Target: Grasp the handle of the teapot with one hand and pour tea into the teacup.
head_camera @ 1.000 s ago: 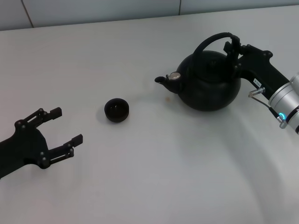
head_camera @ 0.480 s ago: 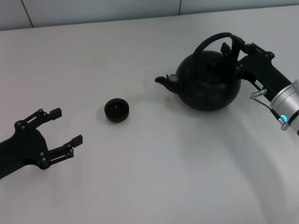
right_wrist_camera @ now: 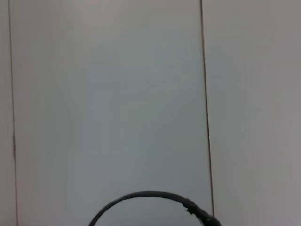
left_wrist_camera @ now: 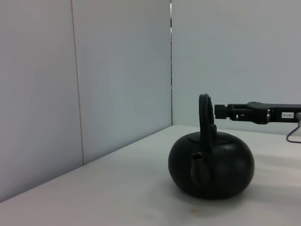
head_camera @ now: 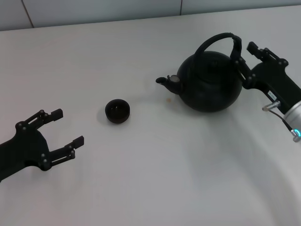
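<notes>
The black teapot [head_camera: 209,84] stands upright on the white table, its spout [head_camera: 162,81] pointing towards the teacup. Its arched handle [head_camera: 217,37] stands up over the lid. My right gripper [head_camera: 248,55] is just right of the handle's right side, open and holding nothing. From the left wrist view, the teapot [left_wrist_camera: 211,167] shows with the handle [left_wrist_camera: 205,120] edge-on and the right gripper [left_wrist_camera: 225,112] a little apart from it. Only the handle's arch [right_wrist_camera: 150,194] appears in the right wrist view. The small dark teacup [head_camera: 117,111] sits left of the teapot. My left gripper [head_camera: 67,127] rests open at the front left.
A white tabletop [head_camera: 155,179] stretches under everything, with a pale wall [head_camera: 94,9] along its far edge. A small brownish speck [head_camera: 168,100] lies on the table near the spout.
My right gripper has drawn back to the right, away from the handle it was at a second ago. The teapot, teacup and left arm have stayed put.
</notes>
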You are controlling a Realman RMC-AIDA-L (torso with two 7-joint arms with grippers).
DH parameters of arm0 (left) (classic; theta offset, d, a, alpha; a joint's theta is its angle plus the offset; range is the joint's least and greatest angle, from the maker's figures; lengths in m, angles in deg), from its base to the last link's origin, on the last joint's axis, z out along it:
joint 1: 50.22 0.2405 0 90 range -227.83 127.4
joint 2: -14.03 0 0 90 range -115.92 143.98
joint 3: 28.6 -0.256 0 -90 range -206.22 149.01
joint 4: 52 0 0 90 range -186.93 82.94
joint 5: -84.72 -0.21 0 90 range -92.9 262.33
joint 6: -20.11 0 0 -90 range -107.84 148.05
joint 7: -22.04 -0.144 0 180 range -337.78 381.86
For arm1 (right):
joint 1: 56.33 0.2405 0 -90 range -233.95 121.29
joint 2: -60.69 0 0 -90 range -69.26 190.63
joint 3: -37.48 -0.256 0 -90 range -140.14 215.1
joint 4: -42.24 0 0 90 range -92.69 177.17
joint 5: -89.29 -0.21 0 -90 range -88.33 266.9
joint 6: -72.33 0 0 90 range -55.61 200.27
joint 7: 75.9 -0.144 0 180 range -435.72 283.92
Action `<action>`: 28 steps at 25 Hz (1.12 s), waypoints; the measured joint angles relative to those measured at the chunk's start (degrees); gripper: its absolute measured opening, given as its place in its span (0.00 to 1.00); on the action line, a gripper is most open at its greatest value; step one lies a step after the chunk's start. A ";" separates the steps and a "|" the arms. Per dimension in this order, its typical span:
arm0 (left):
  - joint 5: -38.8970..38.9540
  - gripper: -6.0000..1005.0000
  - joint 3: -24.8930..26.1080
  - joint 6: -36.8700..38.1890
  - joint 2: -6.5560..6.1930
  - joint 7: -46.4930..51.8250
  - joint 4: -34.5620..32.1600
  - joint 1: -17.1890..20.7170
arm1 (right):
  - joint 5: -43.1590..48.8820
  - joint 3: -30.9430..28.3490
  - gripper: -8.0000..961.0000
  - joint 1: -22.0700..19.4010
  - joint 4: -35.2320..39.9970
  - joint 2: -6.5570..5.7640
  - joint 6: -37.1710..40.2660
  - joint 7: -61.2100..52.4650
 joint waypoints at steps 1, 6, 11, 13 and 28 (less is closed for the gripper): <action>0.01 0.86 0.00 0.01 0.03 0.05 0.00 -0.03 | -0.01 0.00 0.44 -0.28 0.02 0.00 0.34 0.12; 0.04 0.86 0.00 0.02 0.06 0.42 0.00 -0.23 | 0.06 0.10 0.56 -2.00 0.30 0.00 2.81 0.18; 0.07 0.86 -0.06 0.12 0.07 0.64 0.00 -0.32 | 1.32 2.67 0.66 -5.49 2.10 -0.51 11.48 -2.51; 0.08 0.86 -0.17 0.29 0.07 0.70 0.00 -0.21 | 1.71 5.77 0.66 -5.89 5.68 -0.89 15.25 -7.29; -0.04 0.86 -0.48 1.86 -0.24 1.38 0.07 0.00 | 2.15 30.87 0.66 -6.81 29.96 -10.01 29.49 -33.49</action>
